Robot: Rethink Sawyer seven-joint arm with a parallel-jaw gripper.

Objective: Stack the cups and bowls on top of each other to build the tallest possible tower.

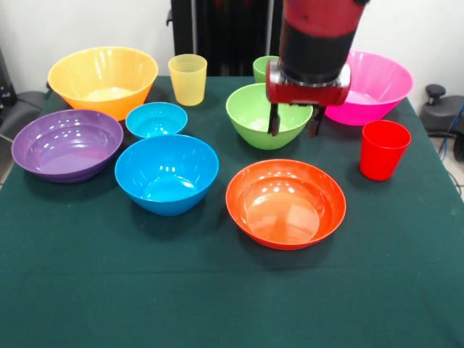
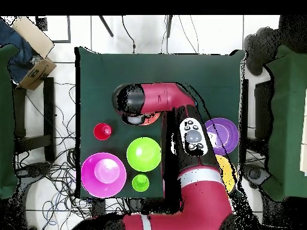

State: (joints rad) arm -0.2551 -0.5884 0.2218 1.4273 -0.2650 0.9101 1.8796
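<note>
Ten glossy plastic vessels sit apart on the dark green tablecloth, none nested yet, so no tower exists and every piece can be reached from above.

Starting at nine o'clock in the front view, the wide purple plastic bowl rests upright near the cloth's edge, with the large yellow-orange plastic bowl beyond it toward eleven o'clock. Just right of these, the small blue plastic bowl stands behind the big blue plastic bowl, the two close together but seemingly not touching. The translucent yellow plastic tumbler stands upright at twelve o'clock from the small blue one.

Near the centre lie the round green plastic bowl and, at six o'clock from it, the shallow red-orange plastic bowl. A light green plastic tumbler peeks out behind the green bowl.

The black-fingered gripper hangs over the red-orange bowl, its two fingers spread and grasping nothing.

Further right, the large pink plastic bowl sits at two o'clock, partly hidden by the arm, and the red plastic tumbler stands upright at three o'clock, well clear of the bowls.
</note>
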